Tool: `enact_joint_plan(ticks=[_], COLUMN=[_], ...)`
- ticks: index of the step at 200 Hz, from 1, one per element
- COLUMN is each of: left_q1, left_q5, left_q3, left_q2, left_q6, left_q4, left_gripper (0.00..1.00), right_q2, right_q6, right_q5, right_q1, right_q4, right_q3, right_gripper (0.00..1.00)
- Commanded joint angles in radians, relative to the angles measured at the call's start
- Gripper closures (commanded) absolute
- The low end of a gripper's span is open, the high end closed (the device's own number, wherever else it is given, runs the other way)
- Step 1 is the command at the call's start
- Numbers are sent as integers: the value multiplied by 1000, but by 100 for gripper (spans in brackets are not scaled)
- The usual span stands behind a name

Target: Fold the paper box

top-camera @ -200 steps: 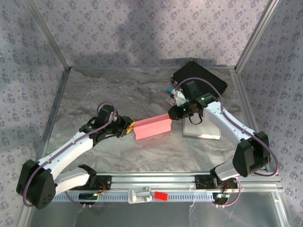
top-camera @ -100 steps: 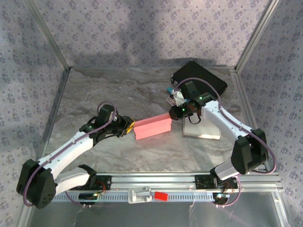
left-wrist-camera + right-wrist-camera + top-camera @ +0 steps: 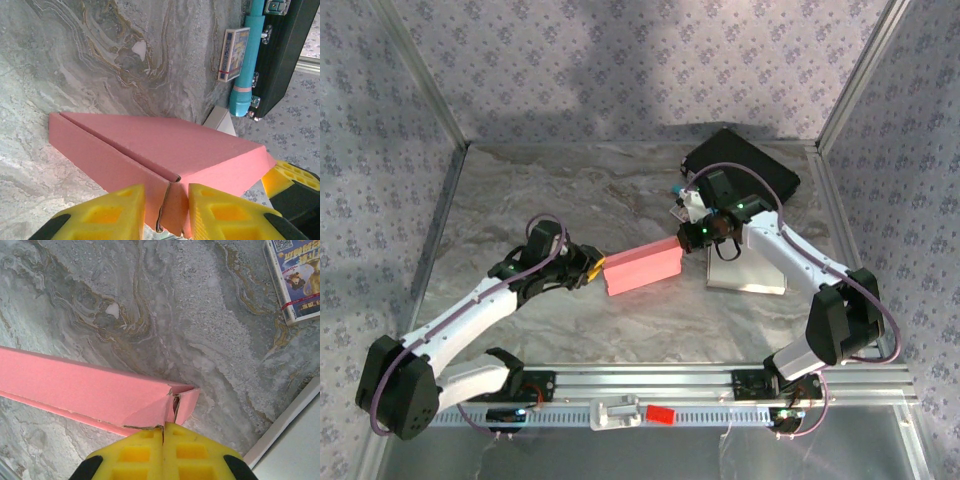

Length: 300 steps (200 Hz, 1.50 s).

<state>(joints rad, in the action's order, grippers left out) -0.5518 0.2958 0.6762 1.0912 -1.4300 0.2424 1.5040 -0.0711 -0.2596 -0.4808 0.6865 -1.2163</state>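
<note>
A long pink paper box (image 3: 642, 267) is held above the marble table (image 3: 540, 190) between the two arms. My left gripper (image 3: 592, 268) is at its left end. In the left wrist view the yellow fingers (image 3: 107, 212) are shut on the box's (image 3: 165, 145) end flaps, which fill the gap of the left gripper (image 3: 167, 215). My right gripper (image 3: 686, 238) is at the right end. In the right wrist view it (image 3: 163, 432) is shut, its pads pressed together and their tips against the torn end flap of the box (image 3: 85, 390).
A black case (image 3: 740, 165) sits at the back right, with a teal tube (image 3: 247, 55) and a small card pack (image 3: 234, 54) beside it. The card pack (image 3: 295, 280) lies just beyond the right gripper. A white slab (image 3: 750, 272) rests under the right forearm.
The right gripper has shifted slightly at the box's right end. The left arm has held still.
</note>
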Motion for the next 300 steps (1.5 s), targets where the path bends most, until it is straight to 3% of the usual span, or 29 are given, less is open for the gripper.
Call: enact_joint_plan(ticks=[1, 221, 261, 300], left_q1=[6, -2, -14, -20], left_q5=[4, 21, 22, 11], left_q3=[22, 41, 42, 41], left_q2=[12, 33, 30, 29], left_q6=[14, 47, 68, 79], left_q4=[47, 69, 95, 105], left_gripper=[72, 74, 75, 75], right_q2=[14, -33, -47, -84], right_q6=[25, -65, -127, -173], right_q5=[38, 38, 9, -7], right_q1=[-8, -26, -27, -27], right_q4=[14, 79, 87, 89], right_q3=[-29, 76, 60, 70], right_gripper=[100, 100, 93, 78])
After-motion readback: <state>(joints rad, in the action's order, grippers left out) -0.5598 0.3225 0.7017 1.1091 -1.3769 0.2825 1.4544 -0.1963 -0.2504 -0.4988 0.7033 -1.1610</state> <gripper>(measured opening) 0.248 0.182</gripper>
